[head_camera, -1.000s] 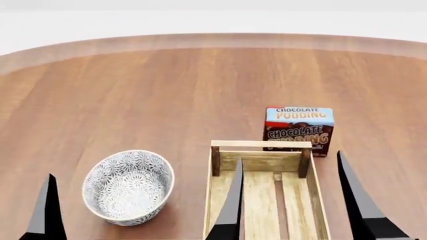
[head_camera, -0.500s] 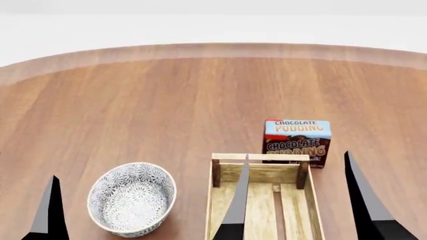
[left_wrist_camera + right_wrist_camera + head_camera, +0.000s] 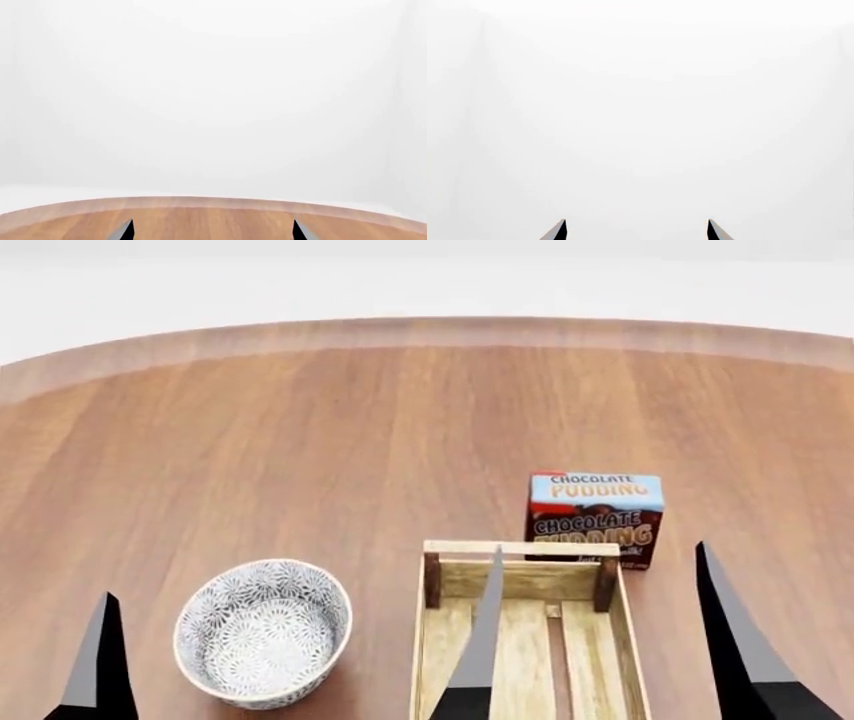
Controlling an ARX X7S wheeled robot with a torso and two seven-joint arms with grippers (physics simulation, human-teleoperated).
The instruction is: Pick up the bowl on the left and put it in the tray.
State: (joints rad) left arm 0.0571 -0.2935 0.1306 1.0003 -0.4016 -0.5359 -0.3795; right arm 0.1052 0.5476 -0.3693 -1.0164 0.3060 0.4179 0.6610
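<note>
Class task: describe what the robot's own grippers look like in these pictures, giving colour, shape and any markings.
Only fingers show: thin, tapering blades ending in sharp points, black with a grey face. Left gripper and right gripper look alike. One right finger rises before the light-wood slatted tray. No cables, markings or arm links visible.

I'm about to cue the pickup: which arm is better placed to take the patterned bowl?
Left, probably. The bowl sits on the left, beside the left pincer, open and empty. The right pincer hangs open over the tray.
</note>
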